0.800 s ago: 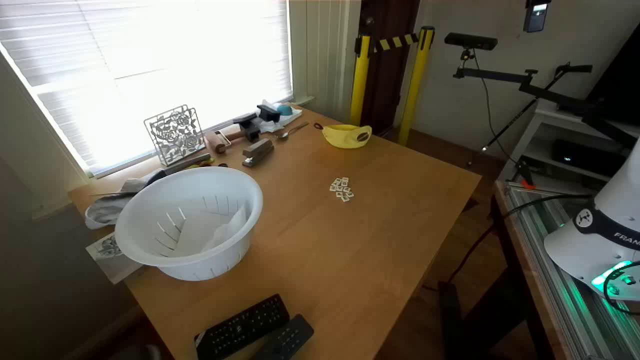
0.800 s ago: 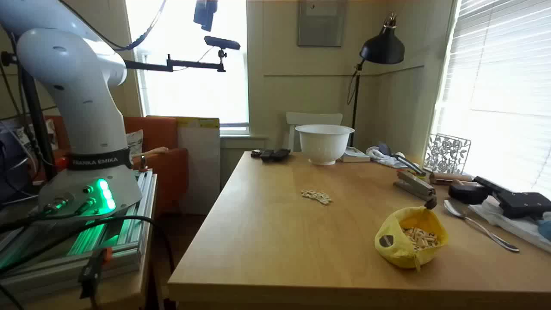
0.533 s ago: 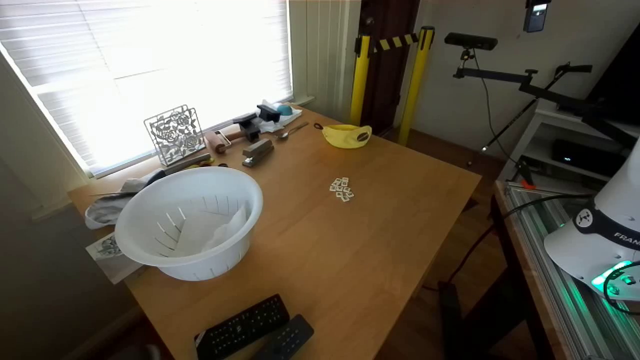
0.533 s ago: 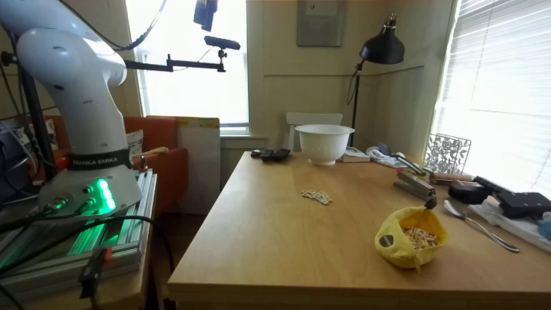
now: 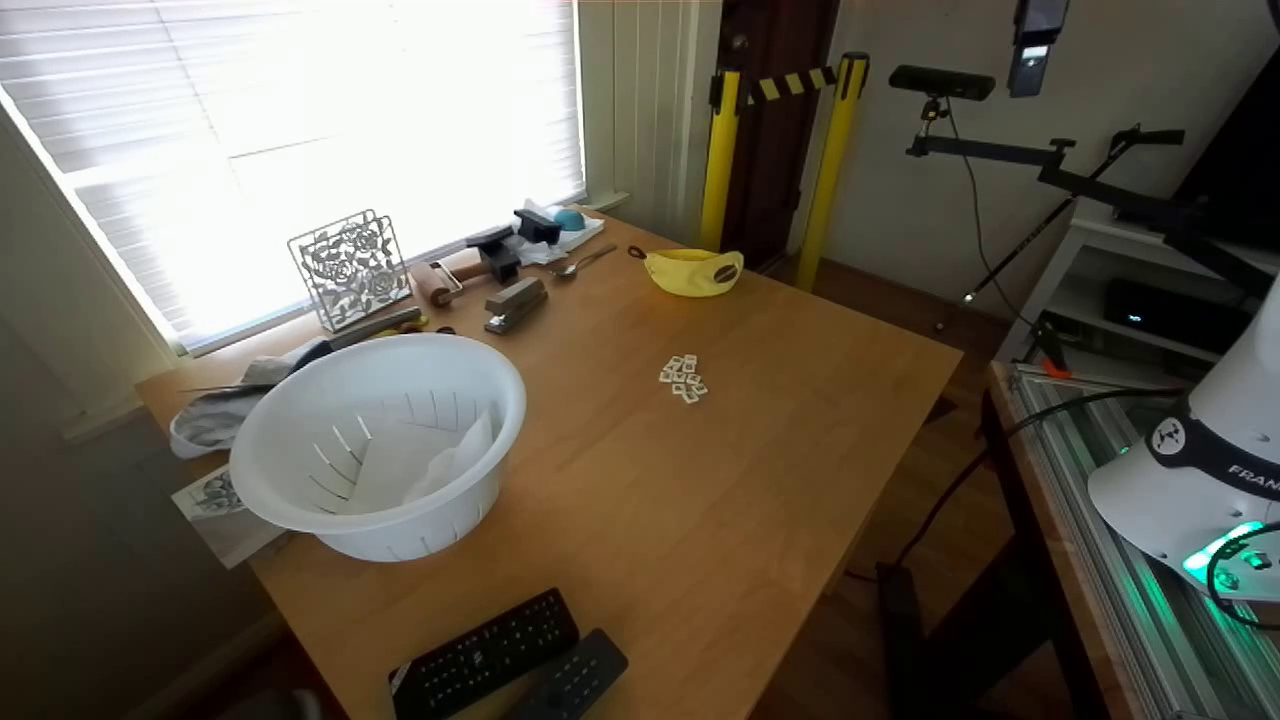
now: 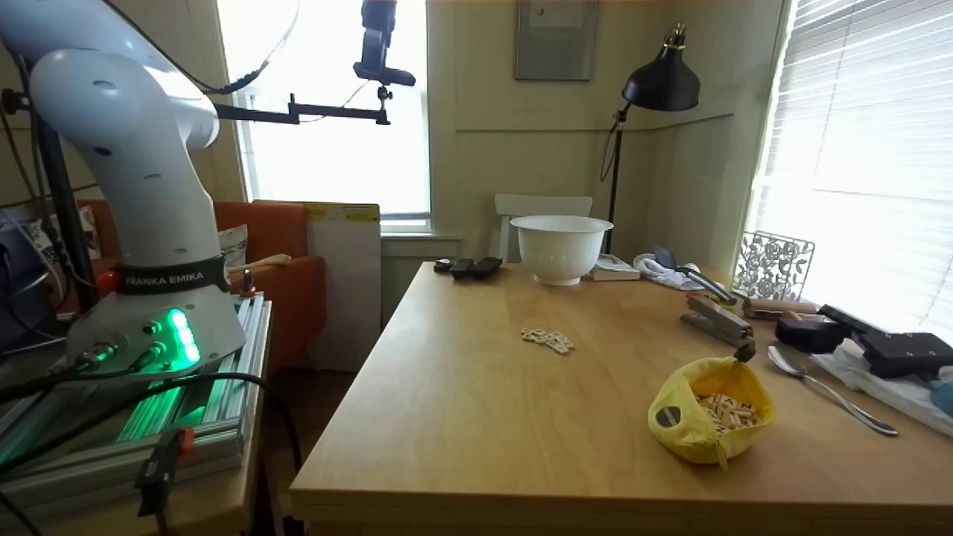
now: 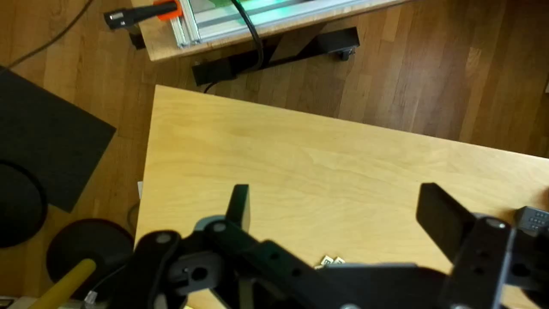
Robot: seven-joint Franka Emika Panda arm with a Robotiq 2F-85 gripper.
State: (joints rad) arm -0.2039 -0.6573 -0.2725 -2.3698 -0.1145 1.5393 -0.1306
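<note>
Bright window [image 5: 350,110], wooden table [image 5: 760,450], gripper [image 7: 336,206] spread wide overhead

Daylight pours in over the table, and beyond its far end, in an exterior view, a black lamp [image 6: 663,83] stands near a white chair [image 6: 543,203]. The arm [image 6: 149,179] rises from its own bench [image 7: 161,43] beside the table, green lights [image 6: 184,335] glowing at its base.

The gripper hangs high over the wood, well apart from everything lying there. In the wrist view its jaws are stretched far from each other, with only table top showing between the two fingers [image 7: 441,219].

Below, pale tiles [image 5: 680,378] lie in a loose cluster out in the middle of the table; both exterior views show them plainly, while in the wrist view just a few peek past the gripper's dark body, which hides the rest.

Apart from them sits a yellow pouch [image 6: 689,432], its mouth gaping on more tiles heaped inside. A spoon [image 6: 791,364] lies near it, a stapler [image 6: 716,320] too, and over by the window a metal rack [image 6: 774,264] stands upright. Toward the other end I can see a white bowl [image 6: 562,249], with remotes [image 5: 490,650] lying side by side near the table's edge.
</note>
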